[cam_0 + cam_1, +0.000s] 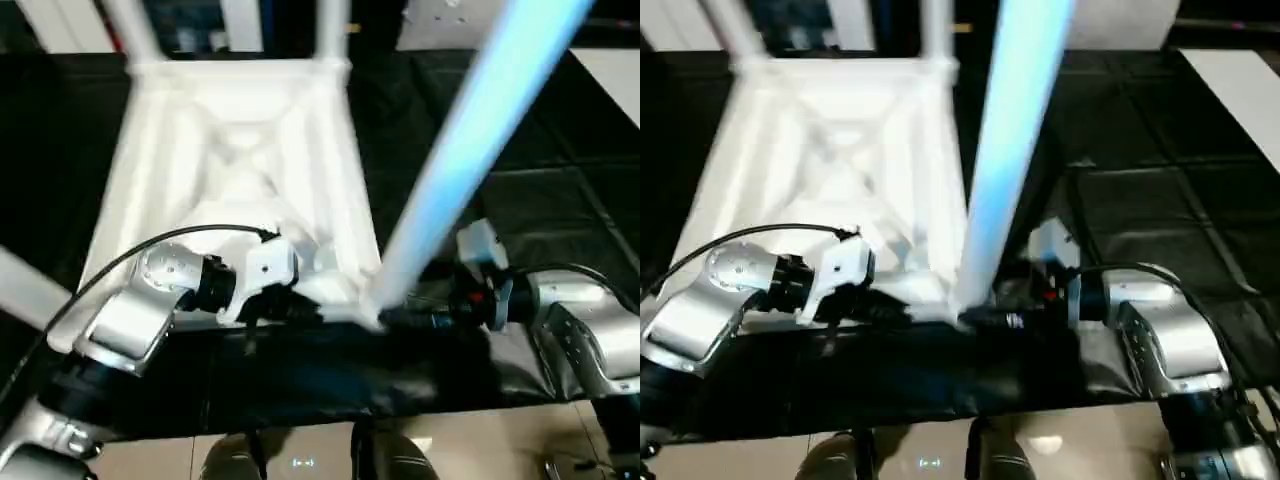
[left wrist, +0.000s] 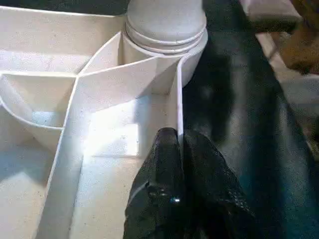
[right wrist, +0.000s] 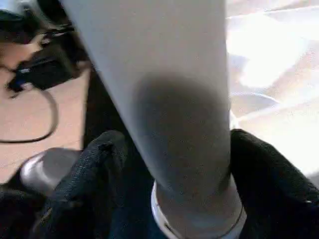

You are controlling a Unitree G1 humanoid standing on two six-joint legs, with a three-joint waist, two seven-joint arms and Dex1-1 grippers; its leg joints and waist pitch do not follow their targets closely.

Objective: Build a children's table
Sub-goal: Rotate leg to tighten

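Observation:
The white tabletop (image 1: 240, 150) lies upside down on the black mat, its ribbed underside facing up. Two legs (image 1: 135, 30) (image 1: 332, 25) stand in its far corner sockets. A third long white leg (image 1: 470, 150) rises from the near right corner socket (image 2: 164, 25), leaning to the right. My left gripper (image 2: 177, 137) is shut on the thin rim wall (image 2: 174, 99) just beside that socket. My right gripper (image 3: 174, 144) reaches in from the right at the leg's base. One black finger (image 3: 99, 164) sits on each side of the leg, and the jaws stand open around it.
The black mat (image 1: 520, 120) covers the floor under and to the right of the tabletop. Tan floor (image 1: 480, 440) shows at the near edge. A white panel (image 1: 610, 80) lies at the far right. A white bar (image 1: 25, 290) crosses the left edge.

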